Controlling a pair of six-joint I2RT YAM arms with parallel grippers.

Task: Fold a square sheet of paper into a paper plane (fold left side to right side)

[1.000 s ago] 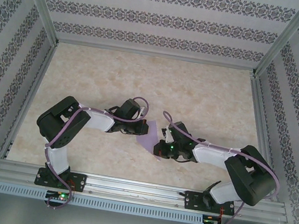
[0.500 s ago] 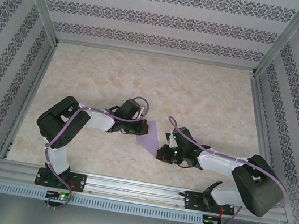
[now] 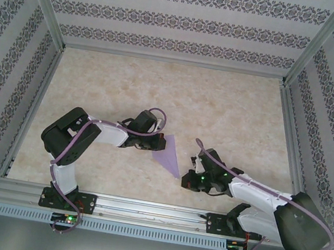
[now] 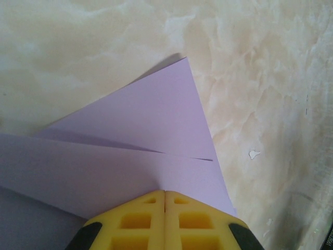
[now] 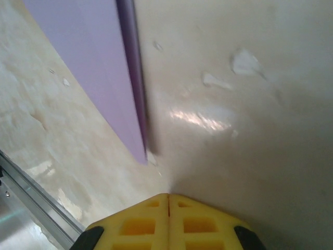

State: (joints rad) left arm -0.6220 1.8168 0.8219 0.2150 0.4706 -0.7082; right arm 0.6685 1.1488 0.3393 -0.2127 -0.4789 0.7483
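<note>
1. Left claw (image 4: 165,205): the yellow pads are pressed together with nothing visible between them. The tip sits over the near edge of the paper (image 4: 156,120). I cannot tell whether it bears down on the paper or only hovers.
2. Right claw (image 5: 168,205): its pads are also together and hold nothing. It is low over the bench (image 5: 250,130), just short of the paper's sharp corner and not touching it.
3. Paper: lavender, folded into a pointed wedge, lying mid-bench between the two claws. The top flap does not lie fully flat, and a shadowed gap shows along its edge.
4. Risk of slip: if the left claw pins weakly, a nudge from the right claw likely slides the whole wedge and skews the crease.
5. Risk of crumpling: a closed claw cannot pinch. Thin paper lying flat is hard to get under, so a tip pushed at the corner may buckle it.
6. Risk of spring-back: the loose flap may open, the layers may drift, and the next fold would land off-line.
</note>
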